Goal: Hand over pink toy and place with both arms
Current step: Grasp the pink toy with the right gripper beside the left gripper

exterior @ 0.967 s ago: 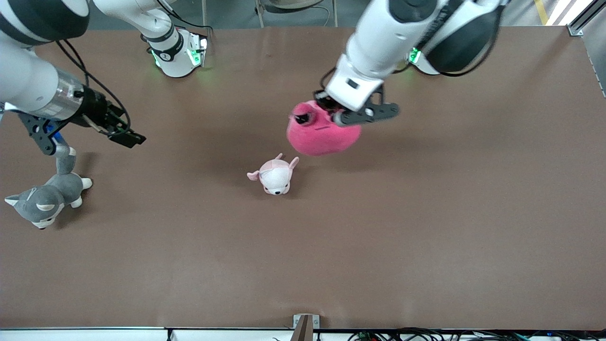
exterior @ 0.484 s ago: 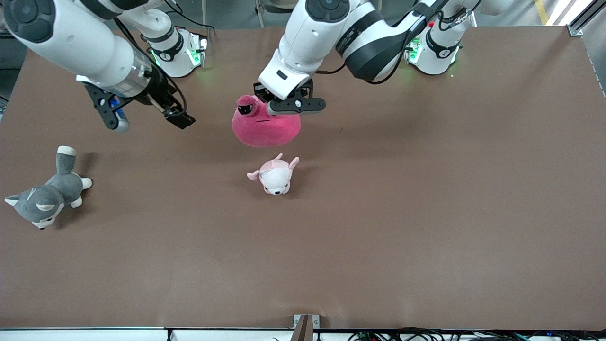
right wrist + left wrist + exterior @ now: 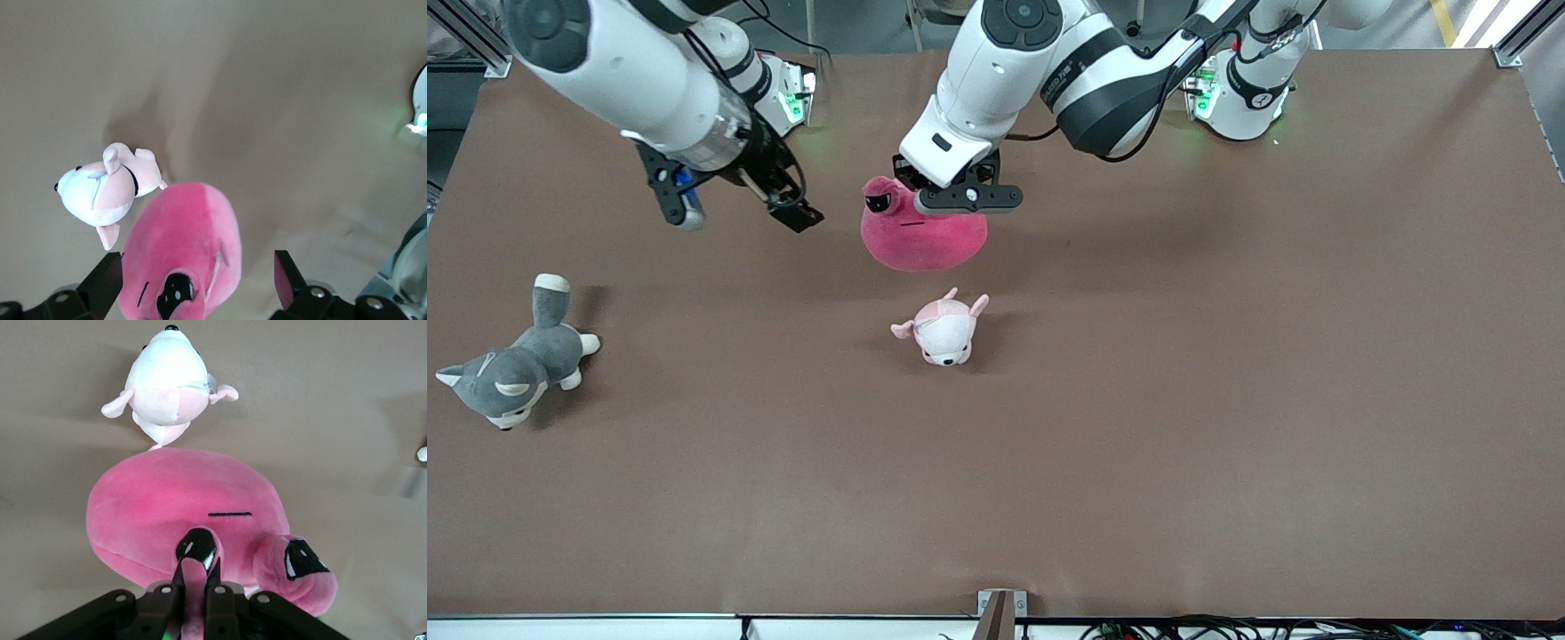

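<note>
The pink toy [image 3: 920,240] is a round hot-pink plush with dark eyes. It hangs in the air over the middle of the table. My left gripper [image 3: 953,194] is shut on one of its small eye bumps, seen close in the left wrist view [image 3: 198,560], with the toy's body [image 3: 180,500] below. My right gripper [image 3: 738,209] is open and in the air beside the toy, toward the right arm's end. In the right wrist view the toy [image 3: 180,240] shows between the open fingers of the right gripper [image 3: 195,277], without touching them.
A small pale pink-and-white plush [image 3: 943,331] lies on the table just nearer the front camera than the pink toy; it also shows in both wrist views [image 3: 167,387] [image 3: 100,193]. A grey-and-white plush dog [image 3: 516,369] lies at the right arm's end.
My left gripper has carried the pink toy toward the right arm's end. My right gripper has moved from above the grey dog toward the toy, staying open.
</note>
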